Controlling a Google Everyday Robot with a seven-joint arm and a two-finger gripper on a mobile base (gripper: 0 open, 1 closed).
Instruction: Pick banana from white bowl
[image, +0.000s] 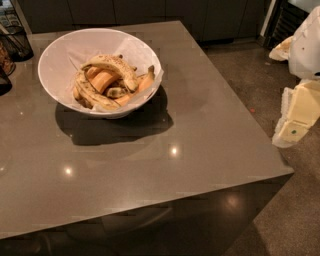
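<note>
The white bowl (54, 54) stands at the back left of the grey counter, lined with white paper. The banana (116, 68), pale yellow and freckled with brown specks, lies curved on top of the pile inside it. Smoother orange-yellow bananas (104, 80) and a thin dark one (116, 92) lie under and beside it. My gripper (296, 116), white with pale-yellow parts, hangs at the right edge of the view. It is beyond the counter's right side, over the floor, far from the bowl and holding nothing.
The grey counter (200, 130) ends at a front edge and a right edge, with brown floor (280, 210) beyond. A black wire basket (16, 41) and dark objects stand at the far left. Dark cabinets run along the back.
</note>
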